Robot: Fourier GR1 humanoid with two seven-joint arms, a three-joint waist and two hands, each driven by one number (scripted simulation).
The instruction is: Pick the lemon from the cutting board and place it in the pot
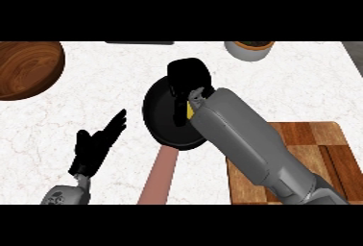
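Lemon (190, 111) half-hidden under right robot hand (188, 77)

The pot (164, 117) sits mid-counter (106, 96), its handle (159, 175) running toward the near edge. The right hand (188, 77) hangs over the pot, with the lemon (191, 110) just under it, inside the pot's rim. The cutting board (312, 144) lies right of the pot. The left hand (96, 146) rests left of the handle. A bowl (27, 69) sits far left; a potted plant behind the pot, to the right.
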